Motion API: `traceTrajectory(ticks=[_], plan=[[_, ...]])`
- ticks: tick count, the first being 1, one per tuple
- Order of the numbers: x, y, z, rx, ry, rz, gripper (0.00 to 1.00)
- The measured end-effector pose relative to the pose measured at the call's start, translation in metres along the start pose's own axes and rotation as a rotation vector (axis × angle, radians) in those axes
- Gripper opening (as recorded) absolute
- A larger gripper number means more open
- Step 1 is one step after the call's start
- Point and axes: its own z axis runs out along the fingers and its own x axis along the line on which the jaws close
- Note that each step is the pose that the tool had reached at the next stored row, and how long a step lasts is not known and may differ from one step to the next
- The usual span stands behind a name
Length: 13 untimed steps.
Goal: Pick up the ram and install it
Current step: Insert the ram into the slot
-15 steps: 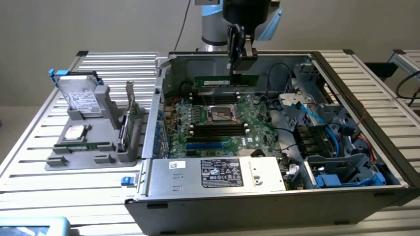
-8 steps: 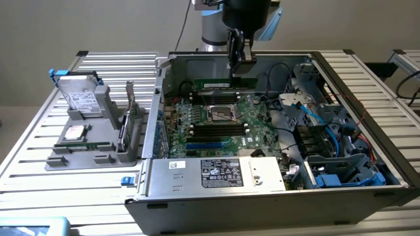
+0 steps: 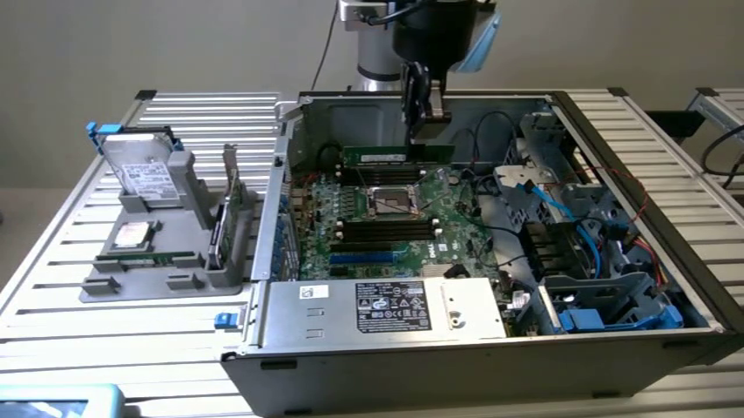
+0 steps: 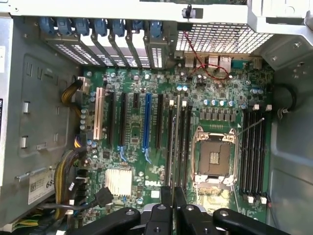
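The ram (image 3: 378,157) is a narrow green stick with a pale label. It hangs level beneath my gripper (image 3: 424,138), which is shut on it towards the stick's end on the exterior view's right. It hovers inside the open computer case (image 3: 651,261), above the motherboard (image 3: 348,218) and just beyond the CPU socket (image 3: 395,202). In the wrist view the ram (image 4: 173,161) appears edge-on, running out from between my fingers (image 4: 166,205) over the black memory slots beside the socket (image 4: 213,157). More empty black slots (image 4: 254,152) lie on the socket's other side.
On the exterior view's left a grey fixture (image 3: 117,287) holds a silver hard drive (image 3: 139,170), an upright green expansion card (image 3: 229,209) and a thin green strip (image 3: 152,259). Inside the case are blue and black cables (image 3: 558,209), a drive cage (image 3: 616,305) and the power supply (image 3: 384,305).
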Motion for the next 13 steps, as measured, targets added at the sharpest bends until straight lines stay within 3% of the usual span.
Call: traceTrajectory(ticks=[5, 13], plan=[[-0.002, -0.0002, 0.0062, 0.0003, 0.0037, 0.000, 0.13], [-0.012, -0.0007, 0.0117, 0.0068, 0.0179, 0.001, 0.13]])
